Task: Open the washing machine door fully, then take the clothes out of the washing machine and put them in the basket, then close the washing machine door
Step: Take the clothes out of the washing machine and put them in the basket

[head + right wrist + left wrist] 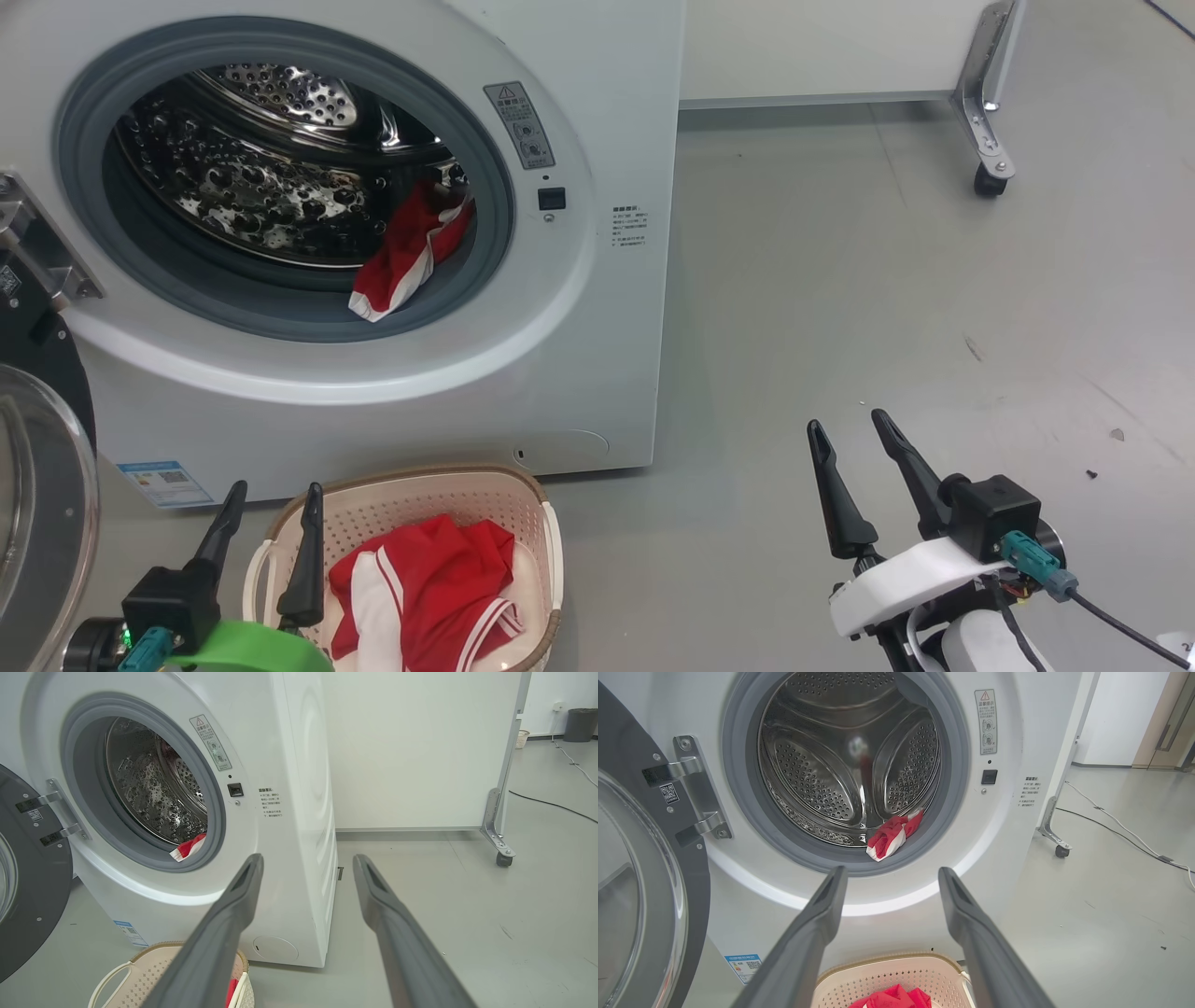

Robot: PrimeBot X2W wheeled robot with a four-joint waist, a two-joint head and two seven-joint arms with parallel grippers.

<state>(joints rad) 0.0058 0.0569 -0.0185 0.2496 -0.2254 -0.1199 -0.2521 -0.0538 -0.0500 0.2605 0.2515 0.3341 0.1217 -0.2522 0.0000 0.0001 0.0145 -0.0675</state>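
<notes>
The white washing machine [616, 308] stands with its door [42, 504] swung wide open to the left. One red and white garment [406, 252] lies on the grey gasket at the drum's lower right, also seen in the left wrist view [894, 833] and the right wrist view [189, 847]. More red clothes [429, 588] lie in the cream basket [439, 481] on the floor before the machine. My left gripper [273, 499] hangs open and empty above the basket's left side. My right gripper [851, 427] stands open and empty over bare floor to the right.
A white panel on a metal foot with a caster [988, 177] stands at the back right. A cable [1115, 828] runs across the floor on the right. Grey floor spreads open to the right of the machine.
</notes>
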